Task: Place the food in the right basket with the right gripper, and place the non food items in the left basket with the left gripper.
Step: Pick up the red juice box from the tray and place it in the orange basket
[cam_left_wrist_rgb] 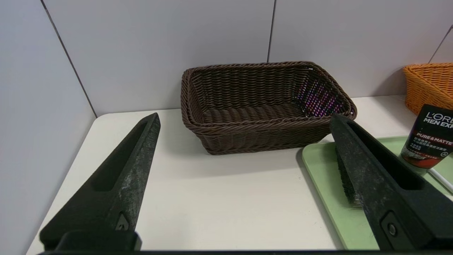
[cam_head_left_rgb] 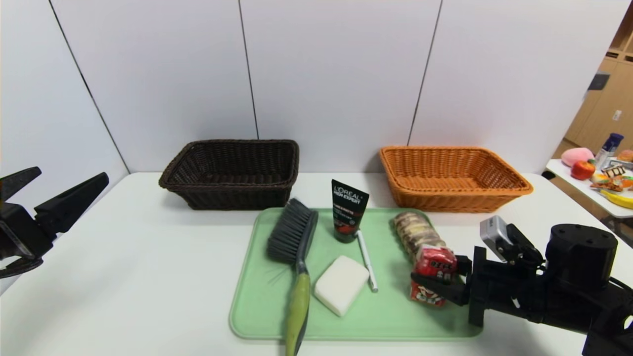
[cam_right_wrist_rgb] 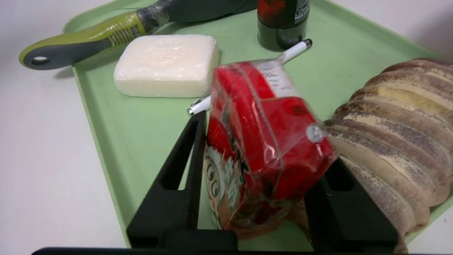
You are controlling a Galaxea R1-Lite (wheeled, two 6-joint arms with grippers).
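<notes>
My right gripper [cam_head_left_rgb: 440,277] is shut on a red snack packet [cam_head_left_rgb: 432,274], held tilted just over the right part of the green tray [cam_head_left_rgb: 385,316]; the right wrist view shows the packet [cam_right_wrist_rgb: 262,141] pinched between both fingers. A striped bread loaf [cam_head_left_rgb: 415,232] lies right behind it. Also on the tray are a brush [cam_head_left_rgb: 294,237], a black L'Oreal tube [cam_head_left_rgb: 348,210], a white pen [cam_head_left_rgb: 367,259] and a white soap bar [cam_head_left_rgb: 341,284]. The brown basket [cam_head_left_rgb: 227,185] stands back left, the orange basket [cam_head_left_rgb: 455,190] back right. My left gripper [cam_head_left_rgb: 69,177] is open and empty at the far left.
The brush handle sticks out over the tray's front edge. A side table [cam_head_left_rgb: 583,193] with fruit and bottles stands at the far right. White wall panels close the back of the table. Bare table lies between my left gripper and the tray.
</notes>
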